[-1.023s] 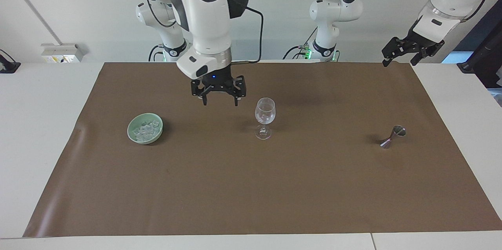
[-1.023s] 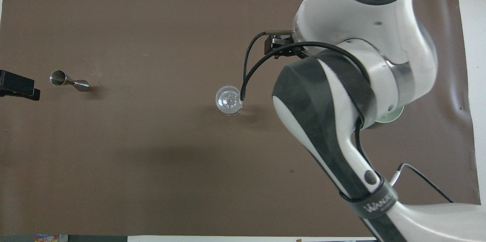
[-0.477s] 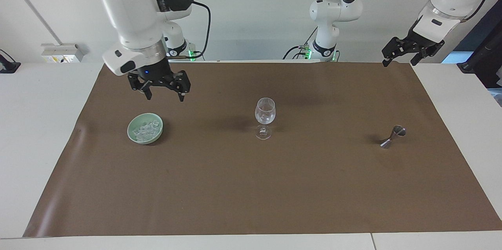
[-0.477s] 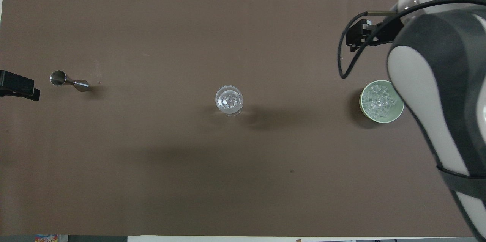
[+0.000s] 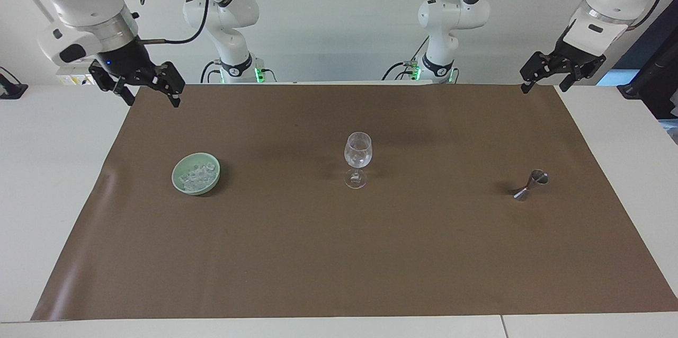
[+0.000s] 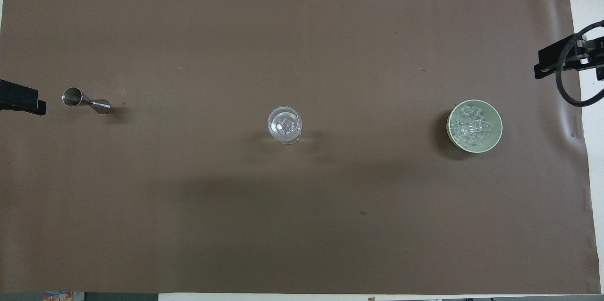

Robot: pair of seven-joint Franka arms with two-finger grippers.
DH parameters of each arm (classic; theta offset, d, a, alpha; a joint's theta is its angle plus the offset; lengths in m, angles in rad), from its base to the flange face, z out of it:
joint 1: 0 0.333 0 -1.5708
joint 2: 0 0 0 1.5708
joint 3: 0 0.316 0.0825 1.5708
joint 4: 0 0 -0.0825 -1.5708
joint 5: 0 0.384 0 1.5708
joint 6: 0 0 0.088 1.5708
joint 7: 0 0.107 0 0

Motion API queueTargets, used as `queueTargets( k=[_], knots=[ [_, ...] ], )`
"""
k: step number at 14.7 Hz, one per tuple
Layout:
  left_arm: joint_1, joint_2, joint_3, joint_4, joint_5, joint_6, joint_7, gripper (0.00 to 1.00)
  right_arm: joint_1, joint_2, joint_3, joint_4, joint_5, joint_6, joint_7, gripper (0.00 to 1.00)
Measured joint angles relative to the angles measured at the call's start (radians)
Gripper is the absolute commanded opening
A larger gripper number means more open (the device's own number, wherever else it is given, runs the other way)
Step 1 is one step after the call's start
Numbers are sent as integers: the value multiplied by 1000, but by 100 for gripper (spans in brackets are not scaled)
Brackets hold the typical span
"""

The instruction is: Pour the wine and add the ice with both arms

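Overhead, so to speak, both arms are drawn up off the work, each at its own end of the brown mat [image 5: 339, 253]. The right gripper [image 5: 149, 95] hangs in the air over the mat's corner at the right arm's end, wrist angled downward, its two fingers spread apart and holding nothing. The left gripper [image 5: 546, 81] is raised over the matching corner at the left arm's end, pointing straight down, its fingers likewise spread and empty. The ice [image 5: 197, 175] lies as a whitish glassy heap in a pale green bowl [image 5: 180, 185] on the mat toward the right arm's end, with the right gripper well apart from it. A stemmed wine glass [image 5: 358, 153] stands upright near the middle of the mat, something clear and glassy showing in its bowl. A metal jigger [image 5: 531, 184] stands upright toward the left arm's end. Nothing stands between either gripper and these three things.
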Motion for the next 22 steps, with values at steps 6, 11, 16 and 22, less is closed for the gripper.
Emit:
queueTargets(
  k=[6, 11, 16, 22],
  knots=[
    [0, -3, -2, -3, -1, 2, -21, 100, -11, -120, -58, -176, -12, 22, -74, 100],
    [-4, -21, -6, -38, -2, 0, -79, 100, -15, -171, -54, -300, -19, 108, -80, 100],
    [-10, -35, -7, -68, -2, 0, -79, 100, -30, -172, -5, -310, -65, 112, -81, 100],
    [-11, -50, -16, -97, -2, 0, -66, 100, -49, -173, 11, -309, -62, 112, -81, 100]
  ],
)
